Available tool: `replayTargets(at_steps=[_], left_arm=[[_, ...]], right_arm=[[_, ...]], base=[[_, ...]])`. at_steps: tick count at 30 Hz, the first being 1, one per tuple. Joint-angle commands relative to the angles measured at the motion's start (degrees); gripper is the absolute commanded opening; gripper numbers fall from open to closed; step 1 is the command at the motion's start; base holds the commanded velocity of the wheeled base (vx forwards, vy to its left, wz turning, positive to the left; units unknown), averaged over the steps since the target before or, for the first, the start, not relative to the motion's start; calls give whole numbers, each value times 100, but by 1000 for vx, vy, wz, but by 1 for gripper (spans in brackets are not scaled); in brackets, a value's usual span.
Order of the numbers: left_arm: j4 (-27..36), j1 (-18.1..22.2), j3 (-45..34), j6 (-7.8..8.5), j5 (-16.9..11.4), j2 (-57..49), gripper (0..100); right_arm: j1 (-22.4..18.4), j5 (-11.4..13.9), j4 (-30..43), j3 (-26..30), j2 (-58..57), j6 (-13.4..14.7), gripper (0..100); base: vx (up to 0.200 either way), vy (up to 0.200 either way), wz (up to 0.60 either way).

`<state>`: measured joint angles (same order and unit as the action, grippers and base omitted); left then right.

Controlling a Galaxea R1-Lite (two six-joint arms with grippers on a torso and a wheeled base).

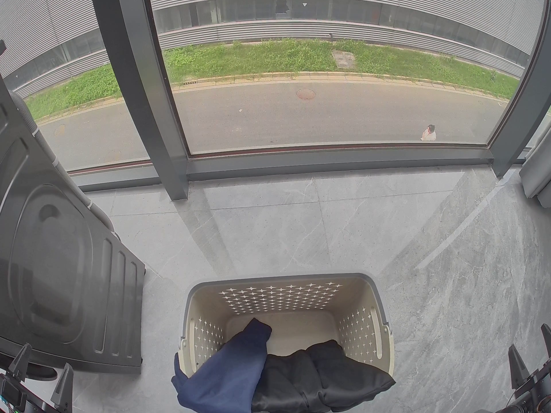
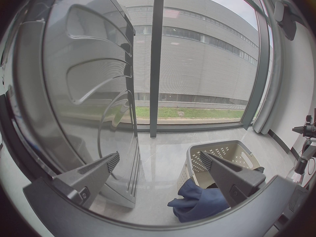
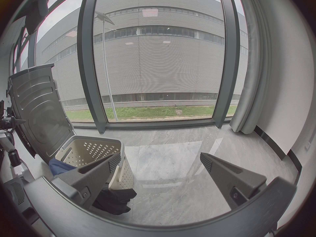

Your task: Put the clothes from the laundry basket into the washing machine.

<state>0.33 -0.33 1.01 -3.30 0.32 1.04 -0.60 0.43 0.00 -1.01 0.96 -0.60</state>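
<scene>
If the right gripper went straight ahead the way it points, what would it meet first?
Nothing close: the open right gripper faces bare floor, with the window far beyond. The laundry basket sits off to one side of that line, though depth is hard to judge.

Beige star-patterned basket (image 1: 287, 299), navy cloth (image 1: 229, 374), black cloth (image 1: 321, 377).

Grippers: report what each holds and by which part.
Nothing. The left gripper and right gripper are both open and empty; the clothes hang over the basket rim.
</scene>
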Motion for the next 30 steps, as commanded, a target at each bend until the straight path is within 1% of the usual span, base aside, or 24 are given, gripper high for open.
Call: replayTargets(at_steps=[1, 8, 14, 23, 30], left_arm=[[2, -2, -92, -4, 3, -104, 100], [2, -2, -92, -4, 3, -104, 100], [2, -2, -92, -4, 3, -104, 100], [2, -2, -92, -4, 3, -104, 100], [-7, -2, -92, -4, 3, -104, 100]], right_arm=[[-2, 1, 0, 101, -96, -2, 100], [-2, 1, 0, 101, -96, -2, 100], [7, 1, 0, 101, -96, -2, 100], [7, 1, 0, 101, -96, -2, 100], [7, 1, 0, 101, -96, -2, 100]], base=[[0, 0, 0], [0, 0, 0], [200, 0, 0], [0, 0, 0], [200, 0, 0]])
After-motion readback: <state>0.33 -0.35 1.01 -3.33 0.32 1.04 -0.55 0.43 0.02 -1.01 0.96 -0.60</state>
